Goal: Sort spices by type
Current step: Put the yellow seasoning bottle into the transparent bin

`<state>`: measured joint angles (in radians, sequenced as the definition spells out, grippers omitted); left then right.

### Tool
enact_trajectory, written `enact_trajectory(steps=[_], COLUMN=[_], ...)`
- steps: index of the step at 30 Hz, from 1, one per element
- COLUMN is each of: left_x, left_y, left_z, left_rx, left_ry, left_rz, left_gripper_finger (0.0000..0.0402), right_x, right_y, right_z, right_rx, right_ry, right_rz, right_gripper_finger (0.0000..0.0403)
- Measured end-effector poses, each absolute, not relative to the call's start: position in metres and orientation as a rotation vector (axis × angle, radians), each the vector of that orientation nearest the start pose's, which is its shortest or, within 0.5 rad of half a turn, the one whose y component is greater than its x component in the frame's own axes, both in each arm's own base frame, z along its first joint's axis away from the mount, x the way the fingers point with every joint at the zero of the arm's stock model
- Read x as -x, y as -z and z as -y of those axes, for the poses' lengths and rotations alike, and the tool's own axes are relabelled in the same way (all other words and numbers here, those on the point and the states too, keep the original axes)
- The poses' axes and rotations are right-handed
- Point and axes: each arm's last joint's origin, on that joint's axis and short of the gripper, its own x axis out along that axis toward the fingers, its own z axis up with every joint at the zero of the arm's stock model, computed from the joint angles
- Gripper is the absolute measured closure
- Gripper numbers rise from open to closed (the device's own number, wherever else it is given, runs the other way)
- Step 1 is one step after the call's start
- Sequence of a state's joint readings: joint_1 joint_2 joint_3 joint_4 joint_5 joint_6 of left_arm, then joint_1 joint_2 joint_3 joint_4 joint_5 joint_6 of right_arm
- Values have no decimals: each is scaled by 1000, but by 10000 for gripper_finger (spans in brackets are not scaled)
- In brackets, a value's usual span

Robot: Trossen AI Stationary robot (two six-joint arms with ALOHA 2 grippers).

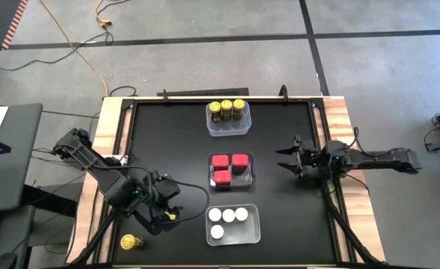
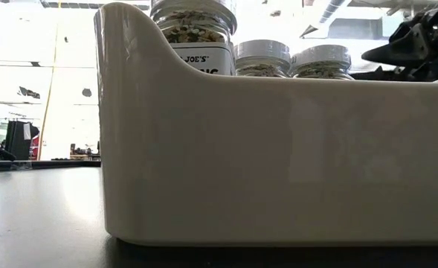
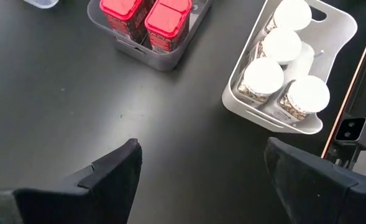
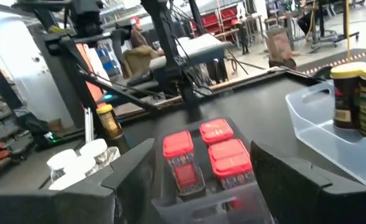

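Observation:
Three tubs stand in a row down the table's middle. The far tub [image 1: 228, 119] holds three yellow-capped amber jars [image 1: 227, 110]. The middle tub holds three red tins [image 1: 230, 169] [image 3: 146, 18] [image 4: 202, 155]. The near tub [image 1: 233, 225] holds several white-capped jars [image 3: 283, 65] [image 2: 259, 58]. One more yellow-capped jar [image 1: 132, 241] [image 4: 108, 121] stands upright by the table's near left corner. My left gripper [image 1: 169, 200] [image 3: 201, 180] is open over bare table left of the tubs. It touches nothing. My right gripper [image 1: 285, 161] [image 4: 207, 180] hovers open right of the red tins, pointing at them.
The black table top [image 1: 167, 142] has a wooden border on both sides [image 1: 111, 127]. Bare surface lies to the left and right of the tub row. The low view is filled by the white tub's wall [image 2: 278, 164]. Beyond the table, the right wrist view shows a workshop.

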<state>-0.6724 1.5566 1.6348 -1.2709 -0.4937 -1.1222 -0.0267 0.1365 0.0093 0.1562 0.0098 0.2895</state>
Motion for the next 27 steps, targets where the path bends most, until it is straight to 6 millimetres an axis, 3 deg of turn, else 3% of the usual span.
enact_trajectory(steps=[5, 18, 27], left_x=[-236, -234, -232], left_y=[-360, -359, -358], left_z=[170, 172, 173], left_rx=[368, 282, 408], left_ry=[-397, -309, -332], left_rz=[-908, -965, -1023], left_gripper_finger=[76, 76, 76], right_x=[-97, -103, -107], right_y=[-169, -160, -153], right_z=[3, -1, -1], right_rx=[-274, -149, -150], right_ry=[25, -14, -8], right_rz=[34, -84, -164], right_gripper_finger=[117, 117, 117])
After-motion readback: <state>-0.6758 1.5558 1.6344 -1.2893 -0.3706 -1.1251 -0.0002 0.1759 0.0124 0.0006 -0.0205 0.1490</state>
